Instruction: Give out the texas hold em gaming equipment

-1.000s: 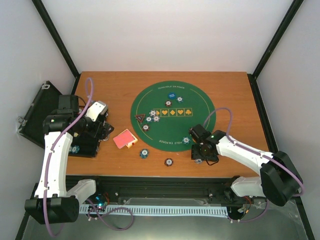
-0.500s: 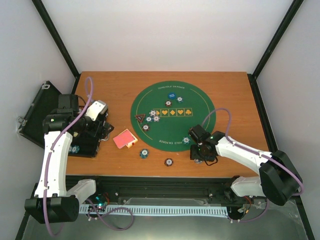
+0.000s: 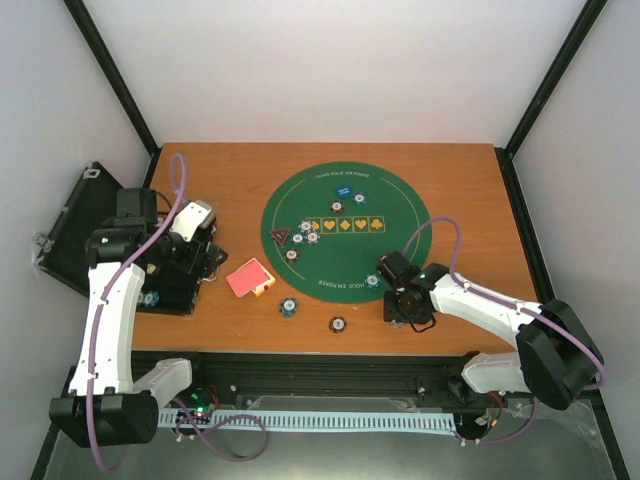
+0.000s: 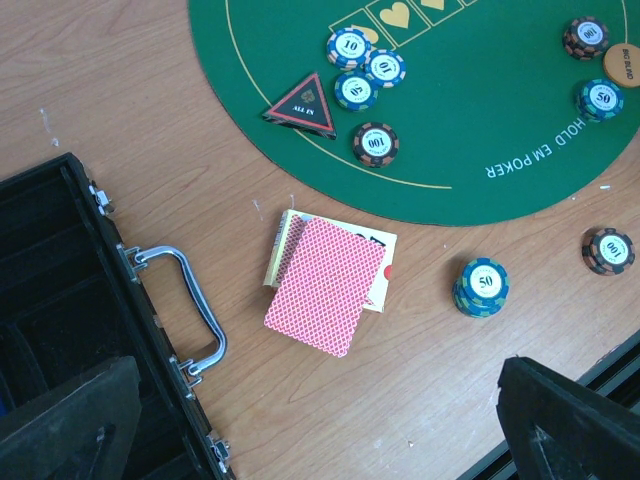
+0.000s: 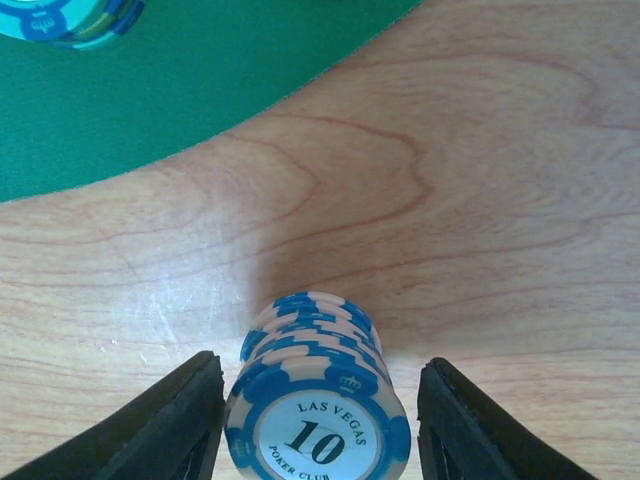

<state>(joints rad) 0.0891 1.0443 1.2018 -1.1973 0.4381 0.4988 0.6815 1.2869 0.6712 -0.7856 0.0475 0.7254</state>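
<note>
Right gripper (image 5: pixel 320 365) is held low over the table (image 5: pixel 500 150) near its front edge; its jaws are spread on either side of a blue stack (image 5: pixel 318 420) of 10 chips, and a slim gap can be made out at each finger, so no pinch is shown yet; the stack stands on bare wood just outside the mat (image 5: pixel 150 90).

Left gripper (image 4: pixel 320 420) is held wide apart and empty above the wood, beside the open case (image 4: pixel 60 300) at the table's left.

Between the arms the cards (image 4: pixel 325 285) are seen as a loose red-backed pile on the wood; a 50 stack (image 4: pixel 481 287) and a lone 100 chip (image 4: pixel 608 250) are found just off the mat's near rim.

On the mat, a marker (image 4: pixel 303 103) is set at the left rim, close by three blue chips (image 4: pixel 350 47) and a brown chip (image 4: pixel 375 143); toward the right, a 50 chip (image 4: pixel 600 98) and an orange button (image 4: pixel 622 67) are placed; a blue button (image 3: pixel 342 190) is seen on the far side.

The task is judged partly done: marker, both buttons and several chips are laid out; the cards appear undealt, and the blue stack, the 50 stack and the 100 chip have yet to be given places; what is left in the case cannot be made out.
</note>
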